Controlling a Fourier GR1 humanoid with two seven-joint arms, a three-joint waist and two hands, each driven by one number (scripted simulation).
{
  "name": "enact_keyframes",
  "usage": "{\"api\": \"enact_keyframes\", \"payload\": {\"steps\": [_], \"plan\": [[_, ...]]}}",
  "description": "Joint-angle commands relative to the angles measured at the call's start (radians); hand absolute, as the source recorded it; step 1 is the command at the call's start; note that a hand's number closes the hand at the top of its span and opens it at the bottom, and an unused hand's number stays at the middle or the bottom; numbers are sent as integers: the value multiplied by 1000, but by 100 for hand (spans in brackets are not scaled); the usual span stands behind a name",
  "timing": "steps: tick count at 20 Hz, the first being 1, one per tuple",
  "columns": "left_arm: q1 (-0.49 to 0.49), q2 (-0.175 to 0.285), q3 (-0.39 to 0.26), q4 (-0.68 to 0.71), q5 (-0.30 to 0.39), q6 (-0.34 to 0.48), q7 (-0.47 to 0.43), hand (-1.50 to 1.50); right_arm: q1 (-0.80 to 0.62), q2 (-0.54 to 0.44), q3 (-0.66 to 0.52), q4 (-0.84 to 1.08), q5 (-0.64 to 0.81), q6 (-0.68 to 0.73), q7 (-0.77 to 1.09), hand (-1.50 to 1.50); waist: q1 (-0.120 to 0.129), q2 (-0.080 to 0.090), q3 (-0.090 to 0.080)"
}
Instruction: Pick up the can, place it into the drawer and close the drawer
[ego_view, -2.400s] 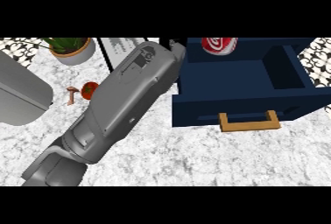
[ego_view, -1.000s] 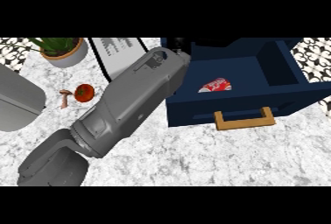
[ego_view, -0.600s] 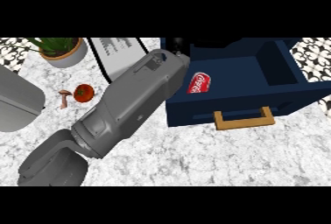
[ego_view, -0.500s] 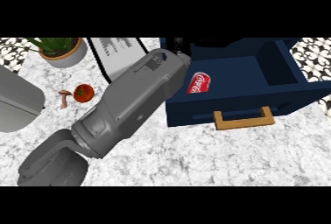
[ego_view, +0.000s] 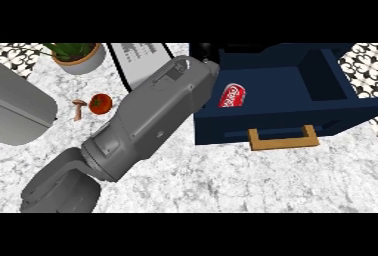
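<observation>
The red can (ego_view: 231, 96) lies on its side inside the open navy drawer (ego_view: 325, 82), against the left wall. The drawer's wooden handle (ego_view: 283, 138) faces the counter's near side. My left forearm runs from the lower left up to the drawer's back left corner. Only a dark bit of the left hand (ego_view: 210, 50) shows there, above and behind the can and apart from it. The rest of that hand is hidden. The right hand is out of sight.
A potted plant (ego_view: 74, 55) and a white card (ego_view: 139, 59) stand at the back left. A tomato (ego_view: 101, 103) and a small mushroom (ego_view: 78, 109) lie left of my forearm. A grey rounded object (ego_view: 21, 110) fills the left edge.
The can was up at the hand over the drawer's back; it is now down inside the drawer and has slid to the left wall. The forearm has barely shifted.
</observation>
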Motion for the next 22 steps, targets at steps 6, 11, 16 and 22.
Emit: {"api": "enact_keyframes", "payload": {"steps": [6, 11, 16, 22], "plan": [[-41, 0, 20, 40, 21, -18, -21, -150, -154, -17, 205, -40, 435, -29, -18, -150, 47, 1, -1], [21, 0, -5, -31, 48, -5, -27, -150, -211, 8, 392, 46, 726, -78, -83, -150, 55, -4, -1], [-55, 0, 16, -33, 32, 23, 43, -150, -399, 0, 502, 262, 954, -221, -109, -150, 84, -10, -1], [31, 48, 8, -81, -26, 31, 56, -150, -485, -24, 611, 420, 1112, -272, -130, -150, 89, -19, -2]]}}
